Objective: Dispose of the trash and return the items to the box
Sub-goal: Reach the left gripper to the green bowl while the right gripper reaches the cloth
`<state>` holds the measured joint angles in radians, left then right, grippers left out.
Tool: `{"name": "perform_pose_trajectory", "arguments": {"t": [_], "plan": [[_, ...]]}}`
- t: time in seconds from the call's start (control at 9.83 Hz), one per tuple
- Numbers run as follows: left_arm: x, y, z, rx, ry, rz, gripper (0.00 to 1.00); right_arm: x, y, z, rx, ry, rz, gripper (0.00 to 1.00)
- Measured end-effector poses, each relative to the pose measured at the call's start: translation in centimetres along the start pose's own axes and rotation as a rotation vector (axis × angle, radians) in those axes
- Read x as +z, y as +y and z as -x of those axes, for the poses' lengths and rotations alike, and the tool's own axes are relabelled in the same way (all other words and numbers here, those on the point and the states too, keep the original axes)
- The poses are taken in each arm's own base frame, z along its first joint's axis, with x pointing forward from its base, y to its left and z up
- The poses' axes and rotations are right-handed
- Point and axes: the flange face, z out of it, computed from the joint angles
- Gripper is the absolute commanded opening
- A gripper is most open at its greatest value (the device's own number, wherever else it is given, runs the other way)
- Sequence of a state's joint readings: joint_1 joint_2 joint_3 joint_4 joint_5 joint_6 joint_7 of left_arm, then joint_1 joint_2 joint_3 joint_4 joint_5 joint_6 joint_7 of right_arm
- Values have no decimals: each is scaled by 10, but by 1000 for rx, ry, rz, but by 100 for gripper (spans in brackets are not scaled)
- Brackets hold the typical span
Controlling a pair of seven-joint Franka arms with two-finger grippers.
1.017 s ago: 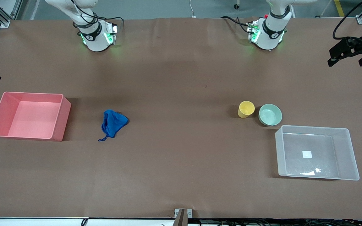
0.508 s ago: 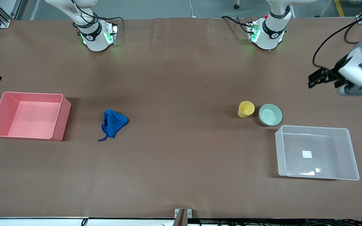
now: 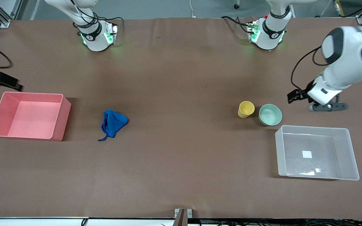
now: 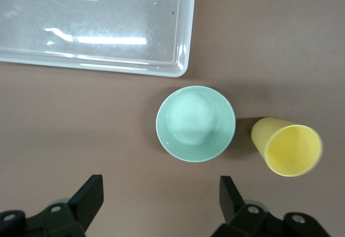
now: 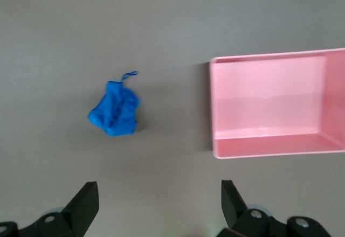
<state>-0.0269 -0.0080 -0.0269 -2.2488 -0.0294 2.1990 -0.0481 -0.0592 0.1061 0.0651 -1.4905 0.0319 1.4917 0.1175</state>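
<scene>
currently i have both arms up over the counter [image 3: 181,175] with nothing held. the left gripper [image 4: 161,204] hangs over bare counter at the right of the front frame, close to the mint-green bowl [image 3: 270,115]; its fingers are spread wide and empty. the right gripper [image 5: 159,207] hangs at the left edge of the front frame, above the pink bin [image 3: 30,115] as that frame shows it, also wide open and empty.

task objects, front frame:
- yellow cup [image 3: 246,109]: right of centre, upright, just beside the bowl.
- bowl: upright, near the upper-left corner of the clear box [image 3: 317,153], apart from it.
- clear box: lower right, holding only its white label.
- blue cloth bundle [image 3: 112,123]: left of centre, string trailing toward the lower left, well apart from the pink bin.

my reading is that the step in hand is the approach. to do it well i would:
1. centre the left gripper over one wall of the bowl or the cup, not over the gap between them.
2. descend straight, so the neighbour is not knocked.
3. for the cloth, aim at the bulk of the bundle, not at the string.
</scene>
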Motion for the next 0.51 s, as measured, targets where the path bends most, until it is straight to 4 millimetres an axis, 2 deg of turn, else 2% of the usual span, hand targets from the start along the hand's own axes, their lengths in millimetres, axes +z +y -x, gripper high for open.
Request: {"name": "perform_pose_trajectory", "arguments": {"t": [0.1, 0.2, 0.51], "plan": [[29, -2, 4, 3, 2, 0, 92, 21, -35, -5, -9, -21, 3, 100], [54, -3, 3, 2, 8, 0, 91, 47, -60, -9, -19, -34, 5, 100], [114, -6, -6, -3, 24, 1, 89, 152, -98, -12, -53, -34, 6, 100]]}}
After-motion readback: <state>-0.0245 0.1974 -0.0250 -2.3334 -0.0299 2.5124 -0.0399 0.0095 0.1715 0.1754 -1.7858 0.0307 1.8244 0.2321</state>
